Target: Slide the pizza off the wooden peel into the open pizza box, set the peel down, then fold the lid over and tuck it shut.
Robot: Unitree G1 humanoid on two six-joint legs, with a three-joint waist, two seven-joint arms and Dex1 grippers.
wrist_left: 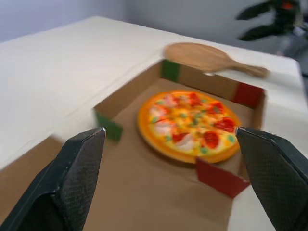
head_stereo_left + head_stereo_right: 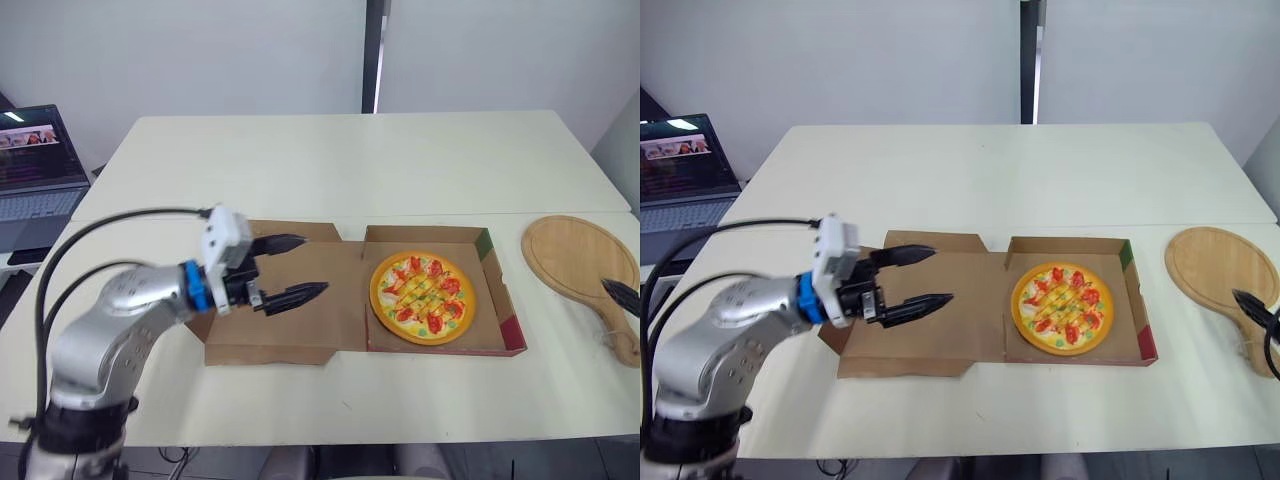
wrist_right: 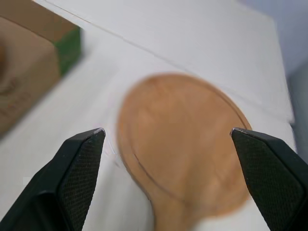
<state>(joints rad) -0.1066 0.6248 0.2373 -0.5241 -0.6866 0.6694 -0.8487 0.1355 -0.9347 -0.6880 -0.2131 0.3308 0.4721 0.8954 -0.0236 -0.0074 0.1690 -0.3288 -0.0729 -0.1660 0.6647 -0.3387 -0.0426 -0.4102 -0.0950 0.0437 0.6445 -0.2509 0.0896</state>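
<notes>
Cardboard lid (image 2: 290,335) lies flat; pizza (image 2: 421,297) sits in the box (image 2: 425,234), peel (image 2: 575,258) on the table (image 2: 350,160). Left gripper (image 2: 315,264) hovers, fingers spread, over the lid, apparently next to fold it; right gripper (image 3: 167,131) hangs spread above the peel.

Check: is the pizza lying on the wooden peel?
No, the pizza lies inside the open box; the peel sits bare beside it.

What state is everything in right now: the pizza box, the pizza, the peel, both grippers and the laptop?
pizza box: open, lid lying flat to the left
pizza: inside the box, flat
peel: empty, lying flat on the table right of the box
left gripper: open, empty, over the lid
right gripper: open, empty, over the peel
laptop: open, screen lit
</notes>
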